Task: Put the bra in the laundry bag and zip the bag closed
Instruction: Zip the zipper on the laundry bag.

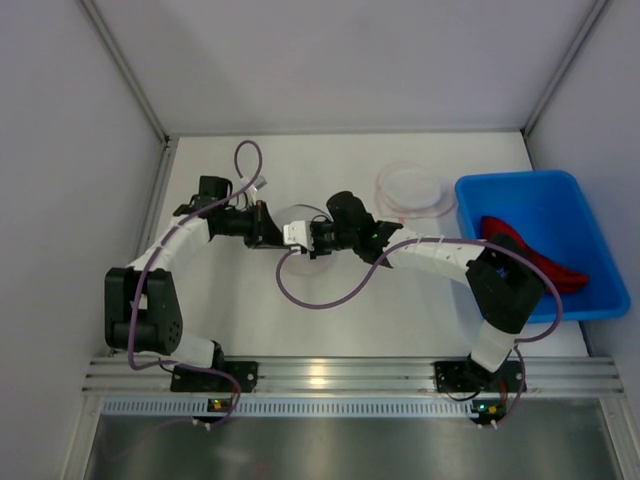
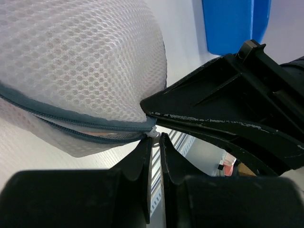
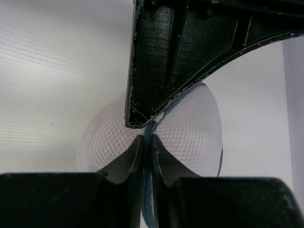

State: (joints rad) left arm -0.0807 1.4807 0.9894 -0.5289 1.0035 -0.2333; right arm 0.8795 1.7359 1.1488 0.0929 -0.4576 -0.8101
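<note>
At the middle of the table point(image 1: 250, 330), caught between the two arms: a white mesh laundry bag point(image 1: 297, 235). Reaching in from the left, the left pincer point(image 2: 156, 137); from the right, the right pincer point(image 3: 147, 138). Meet tip to tip at one spot on the grey zip point(image 2: 71, 116). Left pincer narrow, nipping the small white tab point(image 2: 153, 134) at the meeting of the two zip tapes. Right pincer narrow too, astride the zip line and apparently pinching it. Long axis of the zip running away from that shared spot along the bag's rim, tapes parted there, so probably not yet zipped. Both arms equally near. Bra not made out for certain; only red cloth point(image 1: 530, 255) in the blue bin point(image 1: 515, 181), far right.
</note>
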